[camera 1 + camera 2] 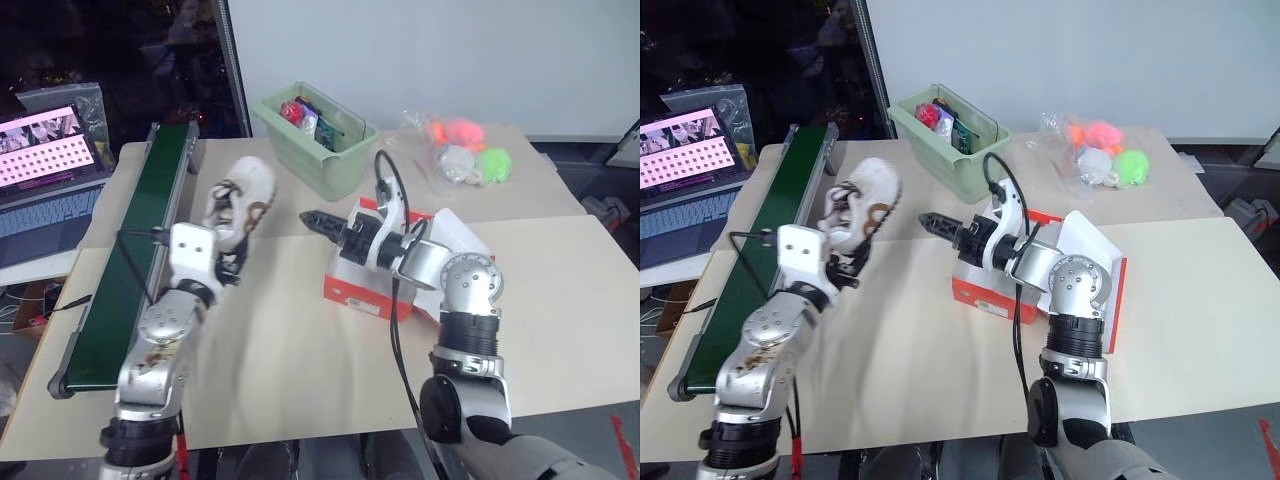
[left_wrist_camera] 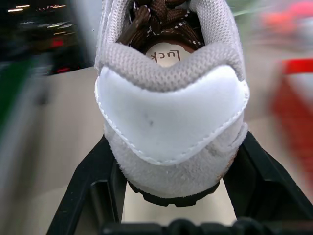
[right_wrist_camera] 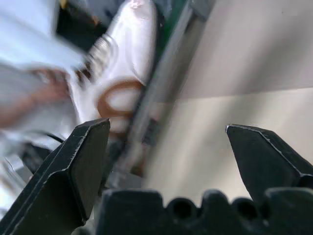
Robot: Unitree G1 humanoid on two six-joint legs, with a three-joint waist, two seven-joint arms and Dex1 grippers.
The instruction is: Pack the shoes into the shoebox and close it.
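Note:
One off-white sneaker (image 1: 242, 197) with brown laces hangs above the table, toe pointing up and away. My left gripper (image 2: 173, 161) is shut on its heel, with a black finger (image 2: 95, 176) on each side. In the head views that gripper (image 1: 228, 262) sits just under the shoe. The orange-red shoebox (image 1: 352, 290) stands open at the table's middle, its white lid (image 1: 455, 235) leaning back to the right. My right gripper (image 1: 306, 218) reaches level over the box's left end toward the shoe, open and holding nothing. Its wrist view looks between its wide jaws at the sneaker (image 3: 124, 58).
A pale green bin (image 1: 325, 150) with small items stands behind the box. A dark green conveyor belt (image 1: 130, 270) runs along the table's left side, with a laptop (image 1: 45, 190) beyond it. A bag of coloured balls (image 1: 465, 150) lies at the back right.

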